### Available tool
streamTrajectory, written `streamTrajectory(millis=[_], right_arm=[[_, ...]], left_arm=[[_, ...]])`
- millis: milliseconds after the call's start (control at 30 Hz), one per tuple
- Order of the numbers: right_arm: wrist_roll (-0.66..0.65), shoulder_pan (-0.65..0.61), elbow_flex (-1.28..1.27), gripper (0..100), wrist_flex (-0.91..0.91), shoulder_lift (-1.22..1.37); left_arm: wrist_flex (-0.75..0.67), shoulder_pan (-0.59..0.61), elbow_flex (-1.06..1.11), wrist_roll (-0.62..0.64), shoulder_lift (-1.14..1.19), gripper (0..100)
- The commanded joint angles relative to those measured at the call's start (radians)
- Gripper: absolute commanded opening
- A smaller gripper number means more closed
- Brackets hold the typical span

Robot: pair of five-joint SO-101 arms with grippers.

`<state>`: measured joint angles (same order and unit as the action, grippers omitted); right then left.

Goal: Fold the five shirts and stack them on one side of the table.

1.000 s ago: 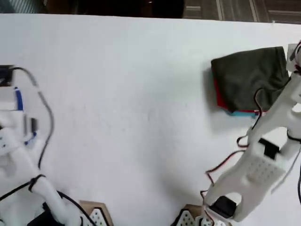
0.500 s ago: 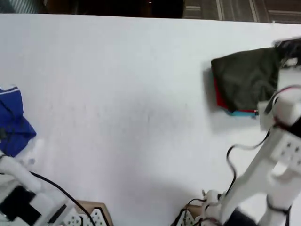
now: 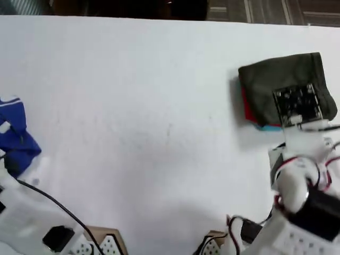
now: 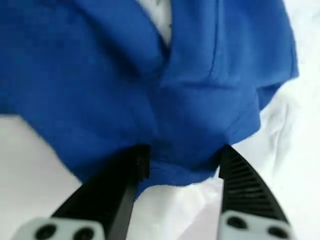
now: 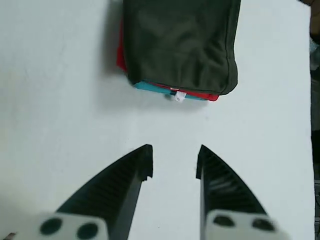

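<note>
A crumpled blue shirt (image 3: 17, 139) lies at the table's far left edge. In the left wrist view the blue shirt (image 4: 150, 85) bulges between the spread fingers of my left gripper (image 4: 182, 160), which is open over the shirt's near edge. At the right of the table sits a stack of folded shirts (image 3: 279, 85), dark olive on top with red and teal beneath. In the right wrist view the stack (image 5: 180, 45) lies beyond my right gripper (image 5: 172, 162). That gripper hangs open above bare table with nothing in it.
The white table (image 3: 149, 106) stretches bare between the blue shirt and the stack. The left arm (image 3: 26, 212) and the right arm (image 3: 297, 170) stand at the near edge, with cables and base plates (image 3: 106, 241) between them.
The blue shirt came into view at the left edge and now rests there. The left arm drew back toward the near edge. The right arm swung in over the stack's near side.
</note>
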<state>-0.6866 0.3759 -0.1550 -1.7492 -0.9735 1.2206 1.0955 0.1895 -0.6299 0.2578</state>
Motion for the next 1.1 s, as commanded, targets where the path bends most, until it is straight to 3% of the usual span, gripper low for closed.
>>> streamTrajectory(millis=[0, 100, 233, 400, 500, 733, 933, 1067], right_arm=[[0.000, -0.010, 0.003, 14.8, -0.019, -0.061], [0.002, -0.013, -0.058, 14.8, -0.019, -0.070], [0.002, -0.010, -0.261, 14.6, -0.019, -0.068], [0.002, -0.010, -0.486, 14.6, -0.019, -0.077], [0.003, -0.008, -0.529, 14.6, 0.019, -0.077], [0.003, -0.008, -0.634, 14.6, 0.154, -0.068], [0.003, 0.051, -0.717, 14.8, 0.268, -0.068], [0.003, 0.107, -0.718, 14.8, 0.331, -0.068]], left_arm=[[-0.011, -0.031, -0.068, 0.038, 0.008, 24], [0.077, -0.034, -0.140, 0.041, -0.008, 20], [0.198, -0.075, -0.255, 0.043, -0.041, 2], [0.328, -0.163, -0.349, 0.044, -0.087, 3], [0.385, -0.238, -0.417, 0.107, -0.127, 3], [0.557, -0.589, -0.579, 0.259, -0.239, 3], [0.565, -0.925, -0.582, 0.339, -0.399, 3], [0.565, -1.074, -0.544, 0.408, -0.519, 3]])
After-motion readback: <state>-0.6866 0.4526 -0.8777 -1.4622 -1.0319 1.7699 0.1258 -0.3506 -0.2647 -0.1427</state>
